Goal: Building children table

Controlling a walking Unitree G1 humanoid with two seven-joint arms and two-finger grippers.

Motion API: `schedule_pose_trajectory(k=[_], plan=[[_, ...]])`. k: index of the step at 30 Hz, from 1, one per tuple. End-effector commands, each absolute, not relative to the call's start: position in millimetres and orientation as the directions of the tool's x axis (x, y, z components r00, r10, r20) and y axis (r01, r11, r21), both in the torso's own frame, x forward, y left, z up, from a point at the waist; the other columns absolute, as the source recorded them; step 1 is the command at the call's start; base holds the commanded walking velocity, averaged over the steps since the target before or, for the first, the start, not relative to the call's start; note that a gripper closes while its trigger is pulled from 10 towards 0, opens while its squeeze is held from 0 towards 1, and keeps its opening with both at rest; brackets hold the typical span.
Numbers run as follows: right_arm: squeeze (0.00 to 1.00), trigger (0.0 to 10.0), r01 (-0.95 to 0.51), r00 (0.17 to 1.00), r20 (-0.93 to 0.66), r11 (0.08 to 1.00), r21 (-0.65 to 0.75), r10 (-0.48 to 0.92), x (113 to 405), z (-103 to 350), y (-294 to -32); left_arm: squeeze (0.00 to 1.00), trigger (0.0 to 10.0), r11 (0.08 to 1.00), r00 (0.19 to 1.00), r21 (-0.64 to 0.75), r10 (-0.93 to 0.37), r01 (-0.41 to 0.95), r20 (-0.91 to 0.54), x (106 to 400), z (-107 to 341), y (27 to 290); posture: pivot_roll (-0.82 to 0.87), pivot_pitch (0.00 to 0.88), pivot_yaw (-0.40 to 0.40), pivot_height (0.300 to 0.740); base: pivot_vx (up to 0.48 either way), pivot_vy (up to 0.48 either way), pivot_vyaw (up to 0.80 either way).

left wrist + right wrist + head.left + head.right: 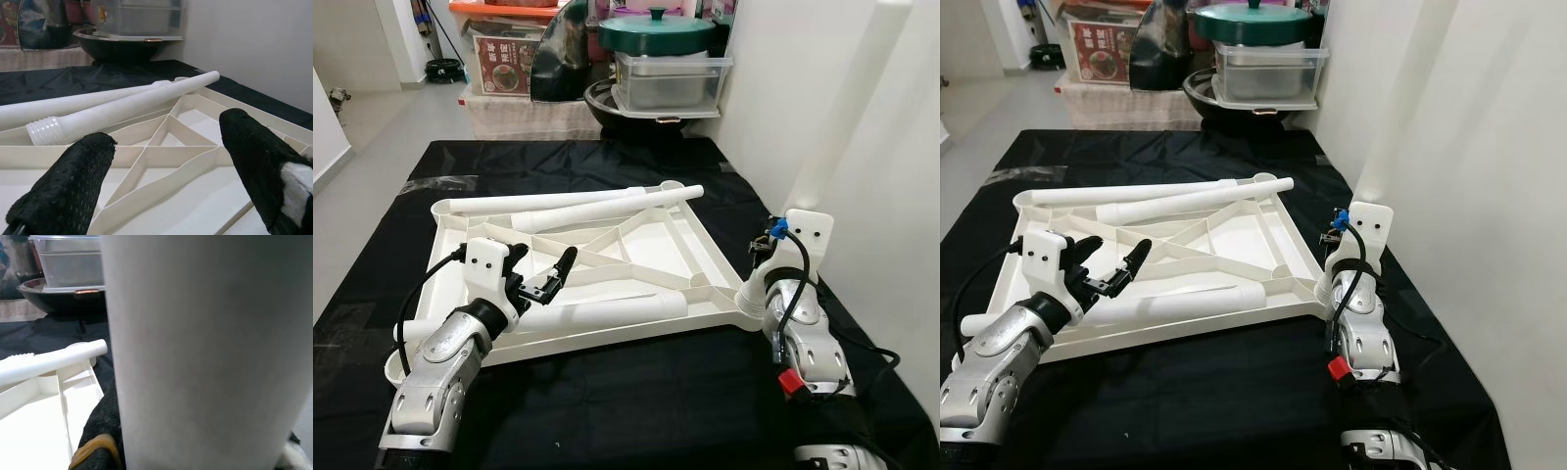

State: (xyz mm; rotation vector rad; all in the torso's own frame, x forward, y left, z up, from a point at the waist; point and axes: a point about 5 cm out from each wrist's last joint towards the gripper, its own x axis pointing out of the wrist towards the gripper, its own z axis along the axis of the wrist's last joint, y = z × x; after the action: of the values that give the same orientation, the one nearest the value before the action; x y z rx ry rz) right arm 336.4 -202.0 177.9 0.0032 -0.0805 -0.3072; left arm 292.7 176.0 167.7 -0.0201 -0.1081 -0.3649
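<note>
The white table top lies upside down on a black cloth, its ribs facing up. Two white legs lie side by side across its far edge, and a third leg lies along the near edge. My left gripper hovers open over the left part of the ribs, holding nothing; its black fingers frame the ribs. At the near right corner a fourth leg stands tilted up. My right gripper is shut on its lower end, and the leg sits close in the right wrist view.
The black cloth covers the work table around the table top. At the back stand a black wok, a clear box with a green lid and a storage box. A white wall runs close along the right.
</note>
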Motion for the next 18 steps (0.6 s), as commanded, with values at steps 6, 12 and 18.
schedule_pose_trajectory(k=[6, 12, 18], plan=[[0.0, 10.0, 0.312, 0.946, 0.086, 0.95, 0.011, -0.312, 334.3, 181.6, -203.3, 0.0, 10.0, 0.929, 0.924, -0.002, -0.369, 0.371, 0.097, 292.6, 164.4, 173.1, 0.01, 0.0, -0.074, 0.74, 0.0, 0.0, 0.0], [0.0, 10.0, 0.305, 0.948, 0.087, 0.952, 0.012, -0.305, 334.4, 181.6, -201.0, 0.0, 10.0, 0.929, 0.924, -0.003, -0.368, 0.37, 0.101, 292.5, 165.8, 173.3, 0.02, 0.0, -0.073, 0.74, 0.0, 0.0, 0.0], [0.0, 10.0, 0.301, 0.95, 0.086, 0.954, 0.013, -0.301, 334.3, 181.3, -200.1, 0.0, 10.0, 0.926, 0.914, -0.001, -0.373, 0.378, 0.157, 292.9, 176.4, 173.1, 0.02, 0.0, -0.072, 0.74, 0.0, 0.0, 0.0]])
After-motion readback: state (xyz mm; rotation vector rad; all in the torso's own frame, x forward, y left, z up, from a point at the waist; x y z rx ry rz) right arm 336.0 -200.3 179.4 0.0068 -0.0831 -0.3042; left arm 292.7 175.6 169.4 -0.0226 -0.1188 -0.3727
